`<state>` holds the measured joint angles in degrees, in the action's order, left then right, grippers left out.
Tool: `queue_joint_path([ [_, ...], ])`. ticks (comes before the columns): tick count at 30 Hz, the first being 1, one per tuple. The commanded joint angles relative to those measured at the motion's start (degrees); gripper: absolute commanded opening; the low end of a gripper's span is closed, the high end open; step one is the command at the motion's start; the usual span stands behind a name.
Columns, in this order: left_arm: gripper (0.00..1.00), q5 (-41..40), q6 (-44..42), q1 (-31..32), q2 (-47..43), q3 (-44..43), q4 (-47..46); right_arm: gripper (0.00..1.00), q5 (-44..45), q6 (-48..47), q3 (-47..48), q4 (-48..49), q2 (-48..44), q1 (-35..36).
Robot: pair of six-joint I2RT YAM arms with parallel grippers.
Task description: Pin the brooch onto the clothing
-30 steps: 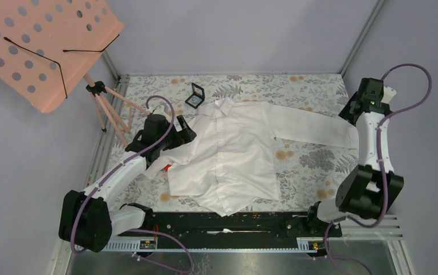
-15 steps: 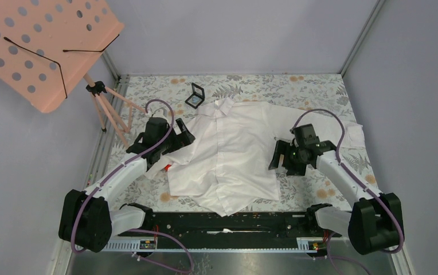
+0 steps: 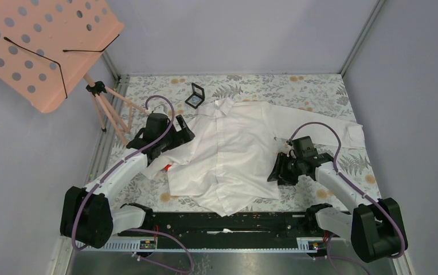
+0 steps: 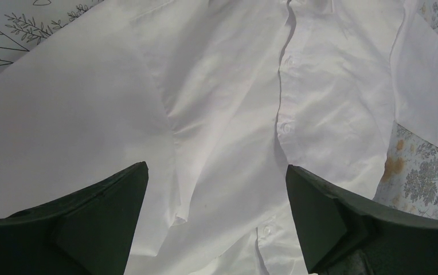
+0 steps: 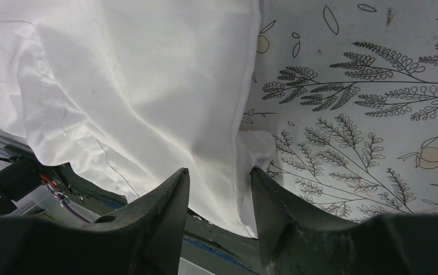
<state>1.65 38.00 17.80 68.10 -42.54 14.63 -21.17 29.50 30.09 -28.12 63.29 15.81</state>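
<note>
Open black case [image 3: 194, 96], contents unclear, left gripper [image 4: 216, 172] spread wide over shirt [image 3: 228, 154], right gripper [image 5: 219, 177] parted astride hem

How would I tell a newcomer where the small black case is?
Start from the white shirt spread across the flowered table. Just beyond its collar, on the far left side, lies the case. Nothing else there is small, black and square.

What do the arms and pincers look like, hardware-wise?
Both the left arm and the right arm have white link shells and bulky black joint housings. A looping purple cable runs along each. The left pincer and right pincer each have two matte dark green-black wedge-shaped fingers, with no markings visible.
</note>
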Motion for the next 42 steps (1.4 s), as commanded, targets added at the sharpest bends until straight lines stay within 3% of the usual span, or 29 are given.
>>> queue_joint_path([
  [1, 0.99, -1.07, -0.04, -0.32, 0.88, -3.32, -0.4, 0.49, -1.13, 0.49, 0.73, 0.87, -2.03, 0.45],
  [10, 0.99, -0.86, -0.03, -0.31, 0.9, -3.34, -0.22, 0.56, 5.08, -1.61, 3.61, -6.26, -5.42, 0.97],
  [20, 0.99, -0.07, 0.3, -0.31, 0.9, -3.16, -0.48, 0.42, 4.16, -0.45, 0.69, -5.63, -6.18, 1.84],
  [27, 0.99, -0.44, -0.01, -0.31, 0.29, -2.68, -0.48, 0.4, 4.27, 0.19, -0.09, -5.28, -5.98, 2.5],
  [33, 0.99, -0.62, -0.2, -0.39, 0.11, -2.46, -0.49, 0.29, 2.34, 1.04, -0.56, -3.54, -5.44, 2.74],
  [39, 0.99, -0.94, -0.29, -0.4, -0.47, -2.75, -0.41, 0.02, 4.47, 0.57, 2.79, -4.19, -5.79, 2.73],
  [42, 0.99, -1.27, -0.64, -0.4, -0.68, -3.27, -0.07, 0.0, 5.94, 0.56, 6.67, -3.78, -5.95, 2.75],
])
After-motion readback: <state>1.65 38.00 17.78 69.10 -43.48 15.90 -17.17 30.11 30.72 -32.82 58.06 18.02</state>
